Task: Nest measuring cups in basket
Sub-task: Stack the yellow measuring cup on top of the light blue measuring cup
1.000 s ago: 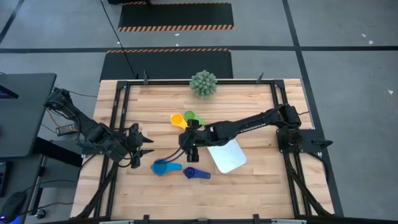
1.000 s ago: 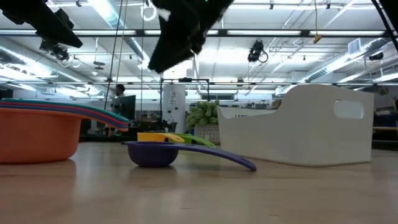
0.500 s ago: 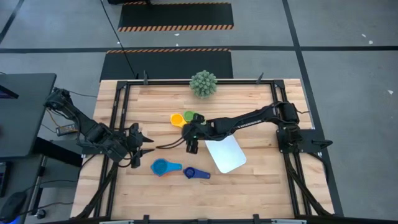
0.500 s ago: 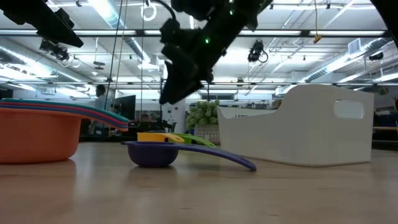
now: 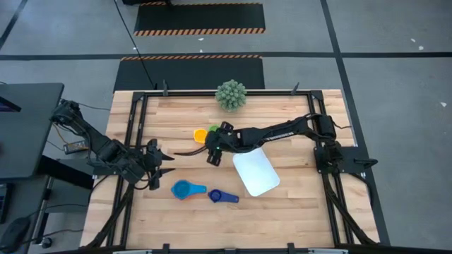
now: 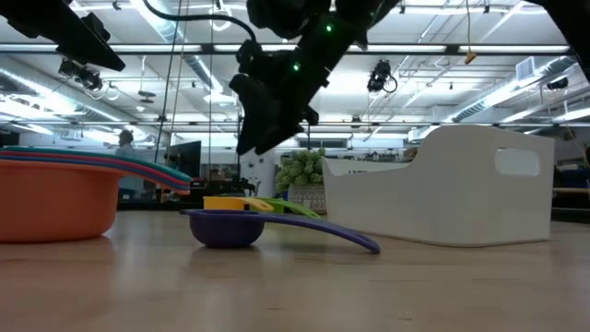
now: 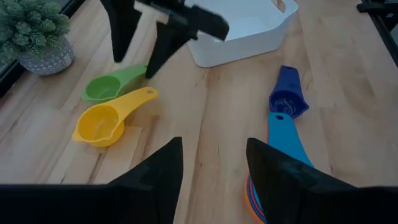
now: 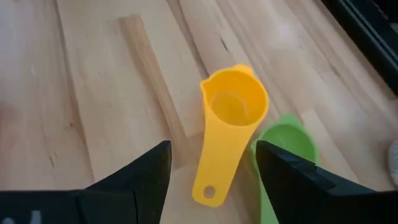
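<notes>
Wooden table (image 5: pixel 296 201) with empty white basket (image 5: pixel 256 173); right tool (image 8: pixel 211 163) fingers apart above yellow cup (image 8: pixel 229 122).

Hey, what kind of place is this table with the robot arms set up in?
Probably a robotics lab inside a large industrial hall. Beyond the wooden table the low view shows a high ceiling with strip lights and exposed pipes, and the high view shows hazard-striped floor mats on grey concrete.

Bright, even overhead light; soft shadows; ceiling glare in low view.
</notes>
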`<state>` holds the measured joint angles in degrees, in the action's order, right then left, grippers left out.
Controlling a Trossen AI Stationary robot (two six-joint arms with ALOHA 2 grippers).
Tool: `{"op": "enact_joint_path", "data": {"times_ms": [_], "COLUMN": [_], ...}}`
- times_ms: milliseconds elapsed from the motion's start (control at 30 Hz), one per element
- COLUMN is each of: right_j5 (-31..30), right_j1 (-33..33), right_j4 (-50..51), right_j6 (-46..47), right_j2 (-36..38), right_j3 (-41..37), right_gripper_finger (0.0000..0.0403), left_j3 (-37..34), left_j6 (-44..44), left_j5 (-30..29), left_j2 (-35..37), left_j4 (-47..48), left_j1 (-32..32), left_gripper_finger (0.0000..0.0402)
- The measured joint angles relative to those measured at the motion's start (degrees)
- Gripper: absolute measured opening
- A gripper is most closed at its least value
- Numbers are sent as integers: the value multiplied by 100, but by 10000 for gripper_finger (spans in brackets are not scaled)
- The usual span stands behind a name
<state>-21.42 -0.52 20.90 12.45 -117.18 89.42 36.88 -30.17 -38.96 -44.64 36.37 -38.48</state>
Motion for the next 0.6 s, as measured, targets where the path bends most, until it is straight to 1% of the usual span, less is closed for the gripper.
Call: {"op": "enact_joint_path", "data": {"times_ms": [100,133,233,333,533,600], "right_j5": [14,42,280,299,303,287], "right_j1": [85,123,230,289,371,377], "right_j4": [113,318,490,635,995,937], "right_j6": [-76,-86,-138,-71,375,449], "right_j2": [-126,-198,-565,-832,-1068,-1100], "right_j3": [348,458,834,1100,1164,1186], "right_gripper_finger": [242,242,242,242,242,242], "left_j3": [-1,-2,-2,-2,-2,-2], "left_j6": [63,83,83,58,-32,-42], "left_j5": [-2,0,0,1,24,24], "left_j2": [-1,-2,-2,1,2,0], "left_j4": [9,29,60,100,176,219], "left_j1": [0,0,-2,-2,-2,-2], "left_gripper_finger": [182,182,182,182,182,182]}}
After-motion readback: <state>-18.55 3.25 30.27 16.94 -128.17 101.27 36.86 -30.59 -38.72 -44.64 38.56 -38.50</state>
